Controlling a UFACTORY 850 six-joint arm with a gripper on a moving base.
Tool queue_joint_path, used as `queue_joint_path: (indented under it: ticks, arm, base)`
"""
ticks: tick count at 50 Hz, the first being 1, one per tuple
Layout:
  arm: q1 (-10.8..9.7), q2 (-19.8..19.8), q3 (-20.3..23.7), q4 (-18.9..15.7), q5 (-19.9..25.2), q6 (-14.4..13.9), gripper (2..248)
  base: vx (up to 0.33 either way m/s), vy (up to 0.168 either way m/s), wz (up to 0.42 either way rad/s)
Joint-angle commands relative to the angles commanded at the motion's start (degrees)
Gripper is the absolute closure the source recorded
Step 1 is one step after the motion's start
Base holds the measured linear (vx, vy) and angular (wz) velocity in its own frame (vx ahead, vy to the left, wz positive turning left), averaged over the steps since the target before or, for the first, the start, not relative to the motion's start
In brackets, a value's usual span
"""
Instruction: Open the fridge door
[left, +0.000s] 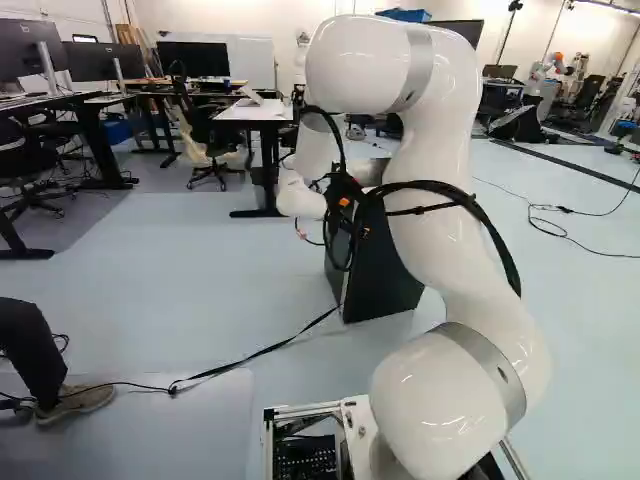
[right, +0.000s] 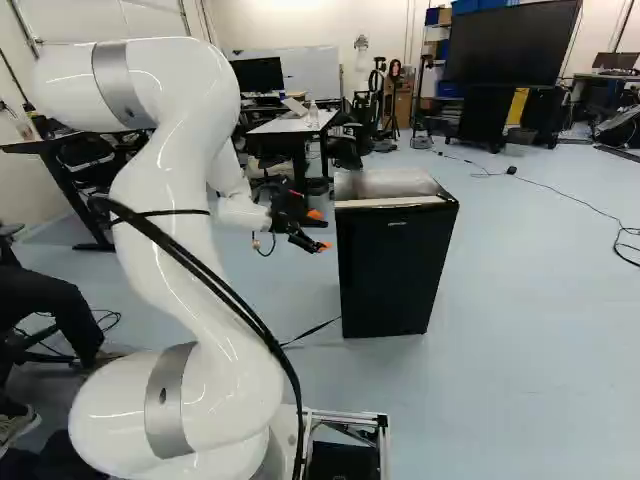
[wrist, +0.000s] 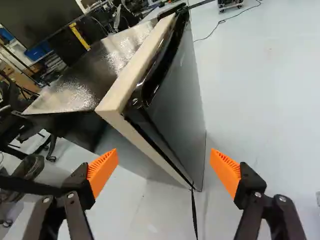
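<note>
A smooth, pale blue-grey floor (right: 530, 380) is spread beneath everything and is lightly mottled by reflections. Across the left half of the right base view, the white arm (right: 190, 190) is bent in thick, glossy, rounded sections, banded by smooth grey rings. The fridge (right: 390, 275), a black upright box, is seen at the centre of the right base view, just beside the gripper (right: 320, 231); its top (wrist: 82, 82) is shiny and metallic, mottled with glare. In the wrist view the fridge is placed ahead of the gripper, its near corner edged by a flat, cream-coloured strip (wrist: 135, 65). Against this strip the fridge door (wrist: 177, 100) is set, its face smooth and grey, its upper edge trimmed in glossy, curved black. A white-topped table (right: 290, 124) is placed at the upper middle of the right base view. The jaws are held wide apart, with nothing grasped; each is tipped by a ribbed, wedge-shaped orange pad (wrist: 102, 172). By a thin black strap (wrist: 194, 215) the floor is crossed from the fridge's foot. In the left base view much of the fridge is covered by the arm and looped black cables (left: 440, 190), and the gripper's fingertips cannot be made out.
</note>
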Motion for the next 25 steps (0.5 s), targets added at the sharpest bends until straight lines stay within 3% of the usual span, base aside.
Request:
queue_joint_path:
  ticks: [17,25]
  arm:
    - [-0.7,-0.3,-0.6,0.0,0.0,-0.1,3]
    - [-0.7,-0.3,-0.6,0.0,0.0,-3.3,3]
  base:
    - [0.000,0.000,0.000]
    - [0.000,0.000,0.000]
